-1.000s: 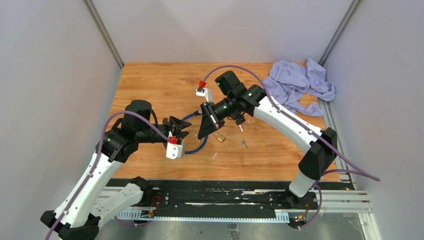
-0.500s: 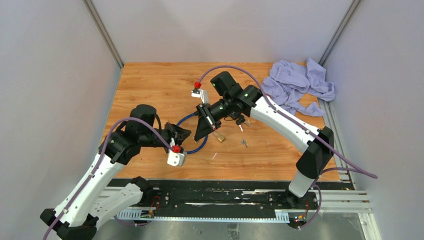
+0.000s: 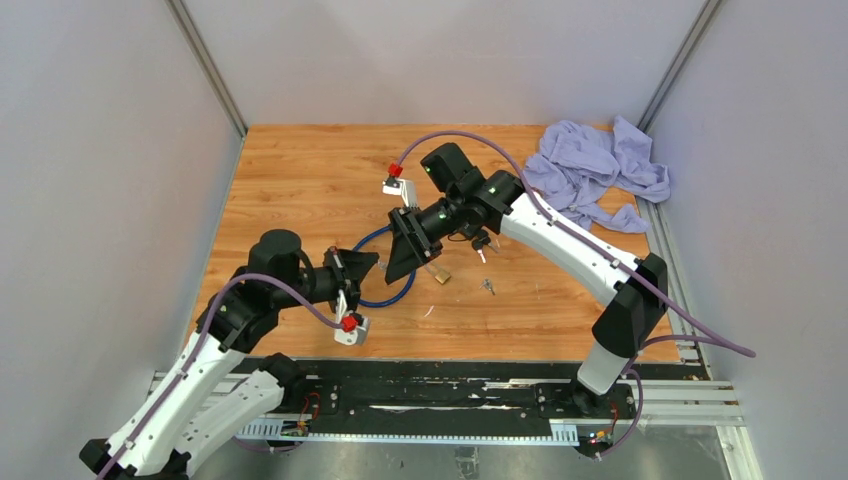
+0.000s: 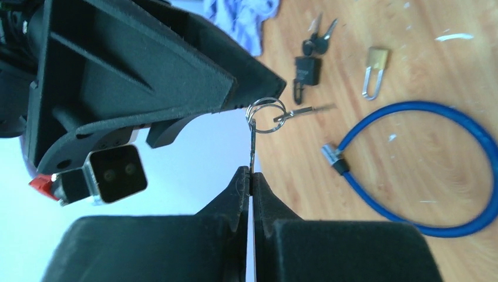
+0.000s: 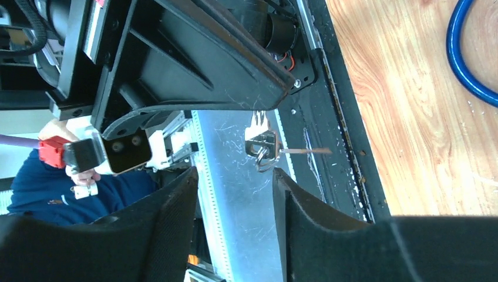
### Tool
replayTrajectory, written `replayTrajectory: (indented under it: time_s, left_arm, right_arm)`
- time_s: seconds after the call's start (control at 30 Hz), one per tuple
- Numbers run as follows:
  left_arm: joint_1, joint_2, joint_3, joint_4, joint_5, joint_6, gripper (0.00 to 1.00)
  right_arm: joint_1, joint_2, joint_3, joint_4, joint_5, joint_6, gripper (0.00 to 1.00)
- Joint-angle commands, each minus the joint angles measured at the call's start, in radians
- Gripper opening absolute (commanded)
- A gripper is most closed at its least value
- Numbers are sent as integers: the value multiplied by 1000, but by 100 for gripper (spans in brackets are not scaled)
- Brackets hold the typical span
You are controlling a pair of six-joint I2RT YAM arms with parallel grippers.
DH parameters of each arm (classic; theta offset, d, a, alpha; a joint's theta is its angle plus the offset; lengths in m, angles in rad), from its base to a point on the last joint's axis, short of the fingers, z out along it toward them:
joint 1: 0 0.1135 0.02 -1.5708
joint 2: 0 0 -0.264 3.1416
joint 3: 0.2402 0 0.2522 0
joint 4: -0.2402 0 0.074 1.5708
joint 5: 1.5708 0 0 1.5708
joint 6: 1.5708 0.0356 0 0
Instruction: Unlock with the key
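Key point(image 4: 253, 144) hung in mid-air, clamped in my left gripper point(image 4: 251, 176); my right gripper point(image 5: 234, 182) stood open beside it. Brass padlock point(image 4: 377, 59), black padlock point(image 4: 306, 69) and blue cable lock point(image 4: 411, 107) lay on the table point(image 3: 300, 170). I judged that insertion and turning remained.

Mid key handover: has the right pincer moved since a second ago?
Yes. The right pincer shifted slightly left, away from the brass padlock.
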Motion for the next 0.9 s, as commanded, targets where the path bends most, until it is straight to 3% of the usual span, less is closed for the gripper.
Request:
replayTrajectory:
  time_s: [0.0, 0.1, 0.23, 0.57, 0.87]
  left_arm:
    - [-5, -77, -97, 350, -65, 28, 0]
    - [-5, -107, -155, 506, -71, 63, 0]
    - [-5, -140, -229, 674, -35, 155, 0]
    - [-5, -135, -257, 683, 10, 456, 0]
    - [-5, -132, -256, 683, -11, 465, 0]
  right_arm:
    - [-23, -29, 37, -8, 9, 19, 52]
    - [-91, -75, 22, 31, 18, 56, 52]
    - [-147, -134, -80, 220, 0, 182, 52]
    - [-160, -140, -133, 511, -39, 354, 46]
    - [-158, -161, -284, 843, -81, 558, 37]
